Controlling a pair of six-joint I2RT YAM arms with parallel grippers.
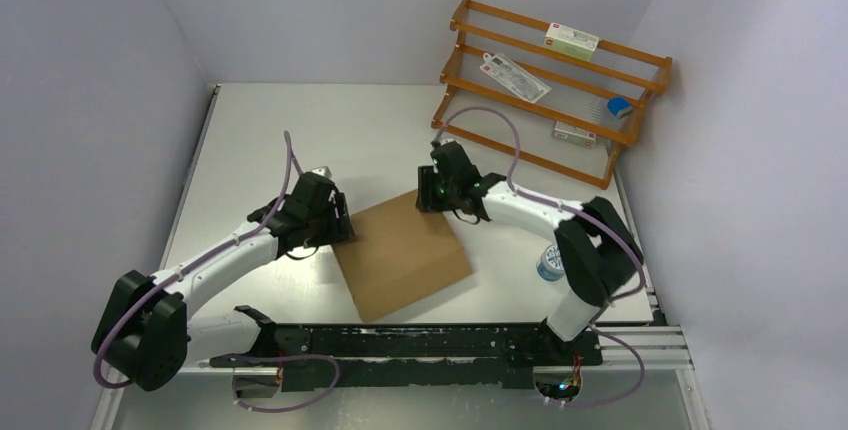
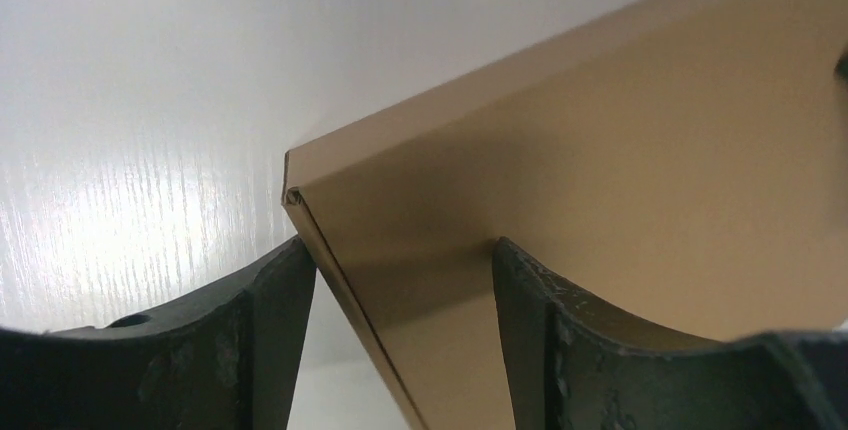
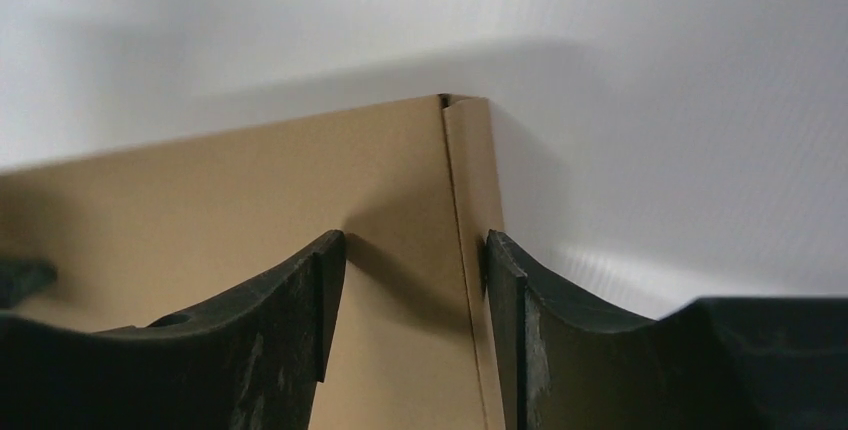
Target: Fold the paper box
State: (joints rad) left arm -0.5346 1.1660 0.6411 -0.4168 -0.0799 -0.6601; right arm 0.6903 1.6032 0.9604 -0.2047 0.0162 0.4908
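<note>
Paper box (image 1: pixel 405 255): brown slab, looks closed, flat and skewed on table (image 1: pixel 300 130); arm bases at its near side, rack (image 1: pixel 560 80) well beyond its far-right side.
Top view, left gripper (image 1: pixel 338 232): set at the box's left corner.
Top view, right gripper (image 1: pixel 432 196): set at the box's far corner, so one edge is bracketed from both ends.
Left wrist, jaws: spread, nothing pinched. The box corner is straddled, outer finger (image 2: pixel 260 330) touching the side-wall edge, the inner one over the top panel.
Left wrist, seam: a thin slit is seen at the corner between panel and wall; flap judged not fully seated.
Right wrist, jaws: spread, nothing clamped. Outer finger (image 3: pixel 540 330) sits just beside the side strip, the inner one above the top panel.
Right wrist, seam: a small notch is seen at the corner.
Step, judged: lid edge being squared and tucked; task near its end.
How: both corners should be pushed inward together and evenly, or the box gets spun. Contact is best kept close to the fold and force light, since corrugated board creases.
</note>
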